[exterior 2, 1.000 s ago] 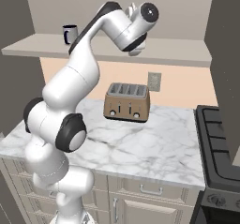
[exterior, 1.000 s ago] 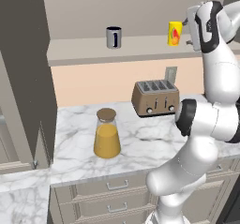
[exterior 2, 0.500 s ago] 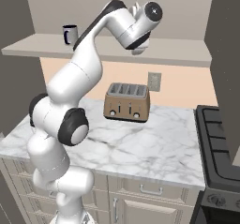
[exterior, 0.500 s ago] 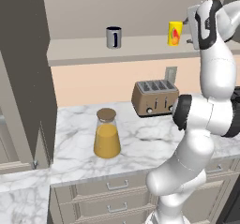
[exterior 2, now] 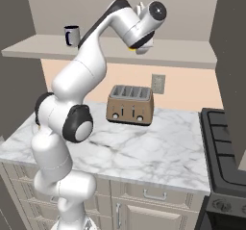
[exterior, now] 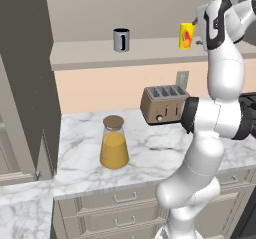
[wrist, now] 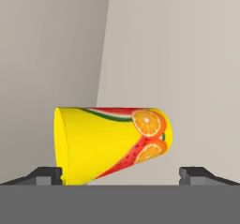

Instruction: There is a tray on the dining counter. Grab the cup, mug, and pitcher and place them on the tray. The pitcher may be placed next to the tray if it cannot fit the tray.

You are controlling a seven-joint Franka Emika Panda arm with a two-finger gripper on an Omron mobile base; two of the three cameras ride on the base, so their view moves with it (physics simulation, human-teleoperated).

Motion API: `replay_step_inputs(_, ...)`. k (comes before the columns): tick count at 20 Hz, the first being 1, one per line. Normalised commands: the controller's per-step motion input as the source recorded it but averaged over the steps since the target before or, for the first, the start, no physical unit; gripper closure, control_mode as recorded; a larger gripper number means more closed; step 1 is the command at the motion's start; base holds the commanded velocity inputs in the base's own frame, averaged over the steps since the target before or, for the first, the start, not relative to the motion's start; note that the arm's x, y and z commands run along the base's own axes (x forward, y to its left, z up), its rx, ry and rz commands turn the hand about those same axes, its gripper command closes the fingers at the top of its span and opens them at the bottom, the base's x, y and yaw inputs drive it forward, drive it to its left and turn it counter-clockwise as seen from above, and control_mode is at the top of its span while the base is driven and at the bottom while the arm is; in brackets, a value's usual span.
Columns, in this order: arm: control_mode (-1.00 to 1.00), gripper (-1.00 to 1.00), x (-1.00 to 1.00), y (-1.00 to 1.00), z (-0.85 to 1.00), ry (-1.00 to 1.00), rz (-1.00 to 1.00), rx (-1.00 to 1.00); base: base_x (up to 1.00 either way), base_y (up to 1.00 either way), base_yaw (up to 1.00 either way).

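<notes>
The yellow cup (exterior: 186, 35) with its fruit picture stands on the high wall shelf (exterior: 150, 50). My gripper (exterior: 199, 32) is level with it, just to its right. In the hand view the cup (wrist: 110, 143) lies between my two fingertips (wrist: 45, 175), which stand wide apart on either side of it, so my gripper (wrist: 121, 176) is open. The silver mug (exterior: 121, 39) stands further left on the same shelf and appears as mug (exterior 2: 72, 35) in the right base view. The pitcher (exterior: 114, 143) of orange liquid stands on the marble worktop. The tray and dining counter are out of view.
A brown toaster (exterior: 165, 104) stands at the back of the marble worktop (exterior: 150, 153), below the shelf; it is also the toaster (exterior 2: 130, 104) in the right base view. A black stove (exterior 2: 226, 142) borders the worktop on the right. A tall grey cabinet (exterior: 22, 83) stands at the left.
The arm has stretched upward and carried the hand closer to the cup on the shelf. The fingers have stayed apart. Nothing else has moved.
</notes>
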Motion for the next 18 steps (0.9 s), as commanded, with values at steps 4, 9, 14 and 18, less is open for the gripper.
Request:
replay_step_inputs(4, -1.00, -1.00, 0.22, 0.00, 0.02, 0.00, 0.00, 0.00, 0.00, 0.00, 0.00)
replay_step_inputs(9, -1.00, -1.00, 0.14, 0.00, 0.06, 0.00, 0.00, 0.00, 0.00, 0.00, 0.00)
replay_step_inputs(14, -1.00, -1.00, 0.09, 0.00, 0.07, 0.00, 0.00, 0.00, 0.00, 0.00, 0.00)
replay_step_inputs(18, -1.00, -1.00, 0.04, 0.00, 0.01, 0.00, 0.00, 0.00, 0.00, 0.00, 0.00)
